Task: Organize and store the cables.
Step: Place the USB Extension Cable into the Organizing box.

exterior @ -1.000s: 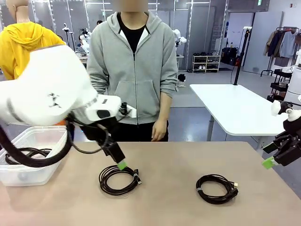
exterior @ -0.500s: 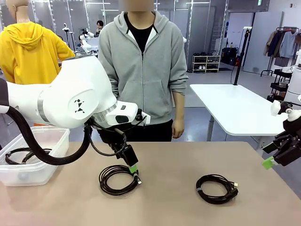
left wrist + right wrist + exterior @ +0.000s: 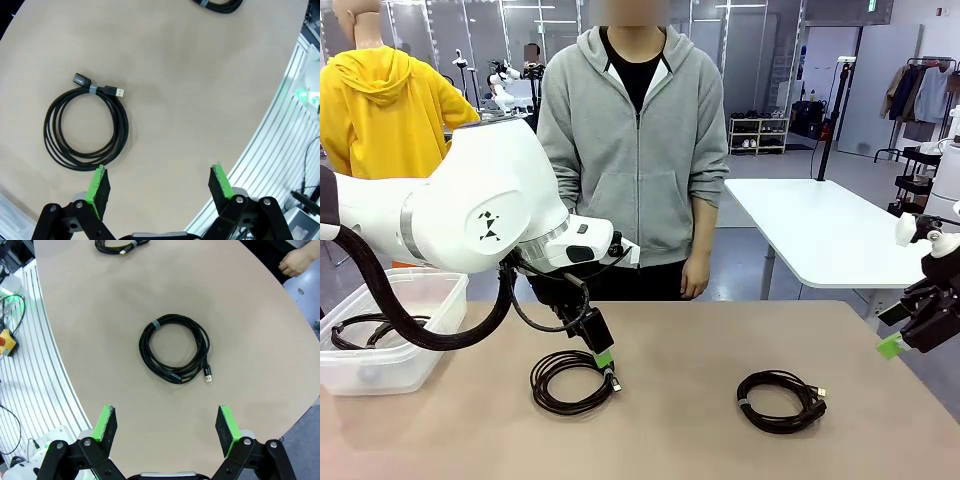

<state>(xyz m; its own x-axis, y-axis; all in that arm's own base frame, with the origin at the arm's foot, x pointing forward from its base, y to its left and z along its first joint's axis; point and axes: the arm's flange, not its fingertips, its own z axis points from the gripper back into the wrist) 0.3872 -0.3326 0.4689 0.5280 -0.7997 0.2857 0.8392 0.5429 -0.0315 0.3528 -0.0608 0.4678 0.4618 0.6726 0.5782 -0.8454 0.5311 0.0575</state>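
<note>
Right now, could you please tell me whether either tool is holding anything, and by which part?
Nothing is held. The left tool hangs open by a coiled thin black cable; the right tool is open, apart from the other coil.

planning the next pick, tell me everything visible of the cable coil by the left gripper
The cable coil is a thin black cord wound in several loops, bound by a grey band near its ends: a black socket and a metal-tipped plug. It lies flat on the tan table, with the open left gripper hanging well above its rim.
</note>
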